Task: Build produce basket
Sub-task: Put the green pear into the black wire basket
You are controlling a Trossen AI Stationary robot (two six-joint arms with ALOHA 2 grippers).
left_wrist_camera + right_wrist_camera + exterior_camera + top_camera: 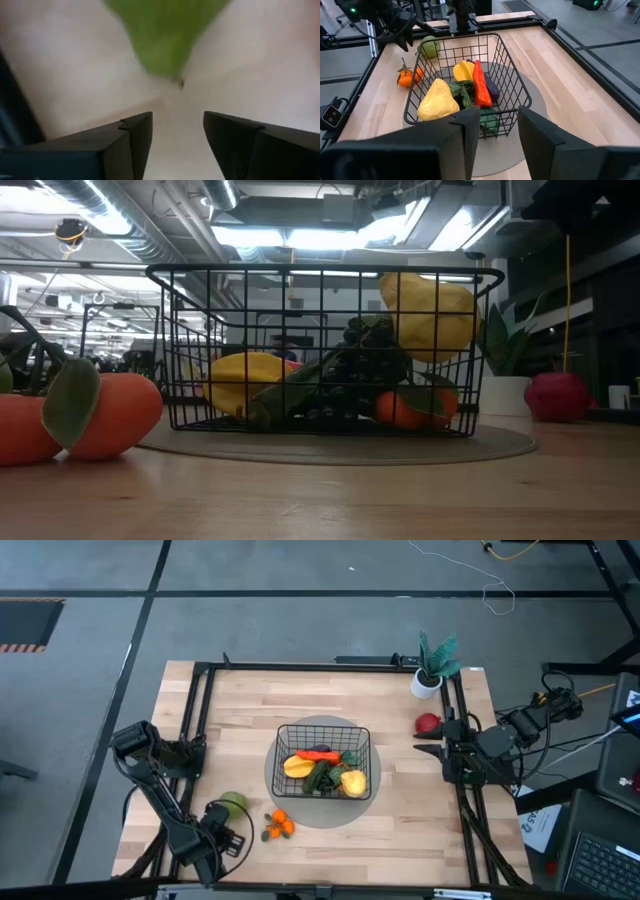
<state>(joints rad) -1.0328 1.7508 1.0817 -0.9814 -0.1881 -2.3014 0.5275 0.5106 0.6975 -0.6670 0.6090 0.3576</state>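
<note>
The black wire basket stands on a grey round mat at mid-table. It holds yellow pieces, an orange carrot, dark grapes and green leaves. A green pear lies on the wood near the front left, its stem end toward my left gripper. That gripper points down just short of the pear, open, with nothing between its fingers. Small oranges lie to the pear's right. A red apple rests at the right. My right gripper waits open at the table's right side.
A teal potted plant in a white pot stands at the far right corner. Black frame rails run along the table's left, far and right sides. Bare wood lies between the basket and the near edge.
</note>
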